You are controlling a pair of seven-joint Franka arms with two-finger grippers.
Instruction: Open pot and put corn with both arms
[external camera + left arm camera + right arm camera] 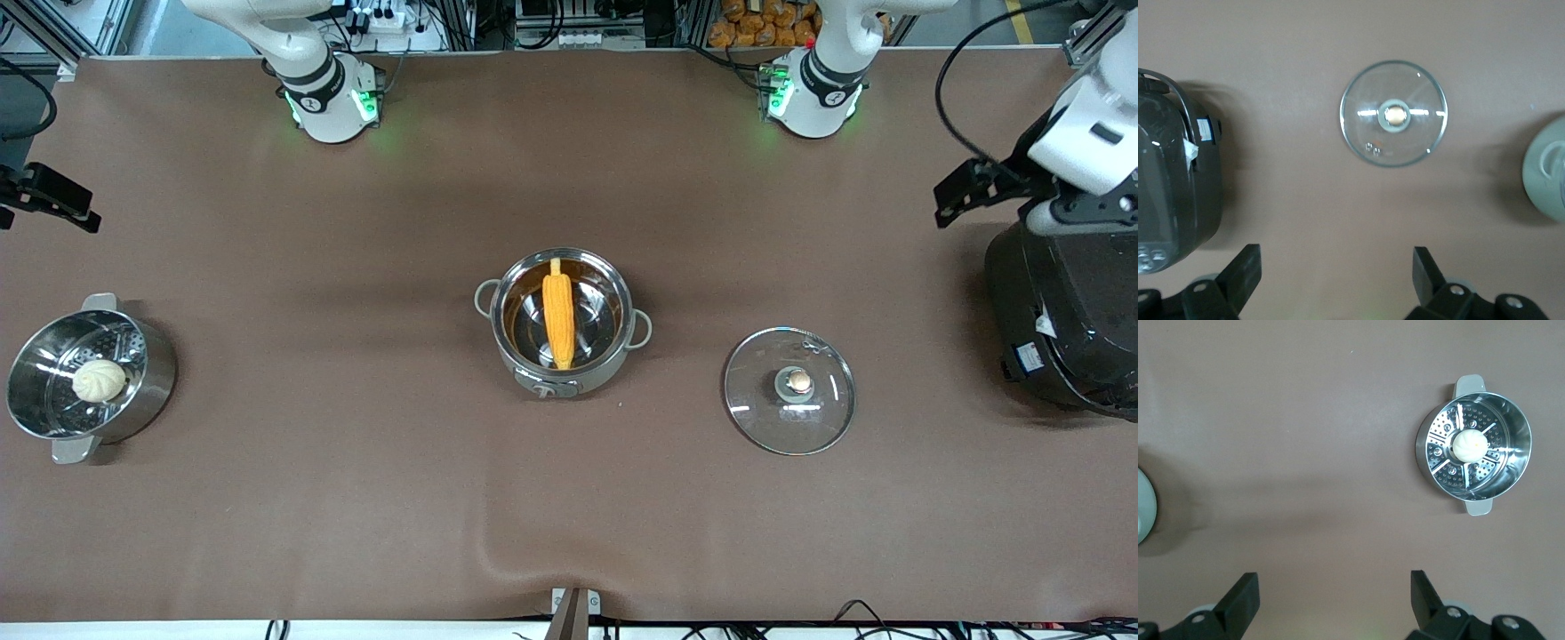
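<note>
The steel pot (615,354) stands open at the table's middle, with the yellow-orange corn (558,316) lying inside it. Its glass lid (765,411) with a tan knob lies flat on the table beside the pot, toward the left arm's end; it also shows in the left wrist view (1393,113). My left gripper (956,196) (1336,267) is open and empty, up over the table beside the rice cooker. My right gripper (44,209) (1335,590) is open and empty, up over bare table at the right arm's end.
A steel steamer pot (153,373) (1511,420) holding a white bun (99,380) (1469,444) stands at the right arm's end. A large black rice cooker (1067,320) (1171,187) stands at the left arm's end. The brown cloth bulges near the front edge.
</note>
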